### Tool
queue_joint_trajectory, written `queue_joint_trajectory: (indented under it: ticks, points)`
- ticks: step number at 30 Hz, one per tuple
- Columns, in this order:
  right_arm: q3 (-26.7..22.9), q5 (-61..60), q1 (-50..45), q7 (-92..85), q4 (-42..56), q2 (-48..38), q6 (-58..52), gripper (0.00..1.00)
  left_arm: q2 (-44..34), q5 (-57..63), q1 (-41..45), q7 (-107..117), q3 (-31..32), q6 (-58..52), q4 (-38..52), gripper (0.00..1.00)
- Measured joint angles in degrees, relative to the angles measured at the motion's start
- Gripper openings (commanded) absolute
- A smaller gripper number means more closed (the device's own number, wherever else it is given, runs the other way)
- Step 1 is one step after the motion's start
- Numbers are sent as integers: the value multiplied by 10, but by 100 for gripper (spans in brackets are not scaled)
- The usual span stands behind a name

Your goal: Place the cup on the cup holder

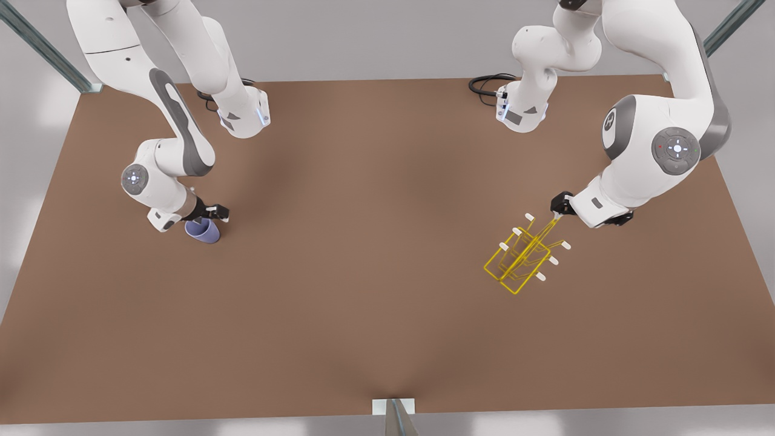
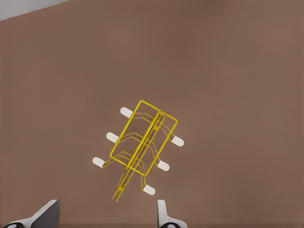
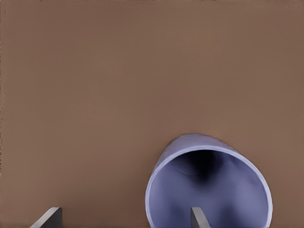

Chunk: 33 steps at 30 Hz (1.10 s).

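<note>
Nearest to us in the right wrist view is the cup point(image 3: 209, 185), its open mouth turned up toward the camera and nothing inside it. One finger point(image 3: 199, 217) of our right end effector point(image 3: 124, 217) stands inside the rim and the other finger lies well outside the wall, so the fingers are spread wide and straddle one side of the cup without gripping it.

In the front view the cup point(image 1: 203, 231) sits on the worktop point(image 1: 363, 242) at that view's left, directly under the right end effector point(image 1: 213, 213). We judge that the coming move depends on this relation: the cup wall lies between the two fingers, so closing them should pinch the rim.

Our left end effector point(image 2: 107, 216) hangs over the cup holder point(image 2: 142, 145) with its fingers apart and holding nothing. In the front view the cup holder point(image 1: 521, 257) stands at that view's right, just below the left end effector point(image 1: 560, 209). Its long axis runs diagonally, from the end effector down toward the front view's lower left, with white-tipped prongs point(image 1: 540, 276) branching off both sides. No cup hangs on any prong.

Cup and holder lie well apart across the worktop. The right arm is nearer the cup, the left nearer the holder, so we expect a long carry.
</note>
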State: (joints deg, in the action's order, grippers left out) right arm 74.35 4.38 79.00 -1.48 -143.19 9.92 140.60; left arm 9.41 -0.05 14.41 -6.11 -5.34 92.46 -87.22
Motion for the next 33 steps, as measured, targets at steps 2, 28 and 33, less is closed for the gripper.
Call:
queue_joint_trajectory:
  ticks: [2,28,33]
  points:
    - [-1,0,-2,-3,0,0,4,100,0,0,0,0,0,0,0,100]
    - [-319,53,-314,-17,97,42,-88,100,0,0,2,-2,0,-3,0,100]
    - [-328,54,-321,-18,108,73,-90,100,0,0,3,-2,0,-5,0,100]
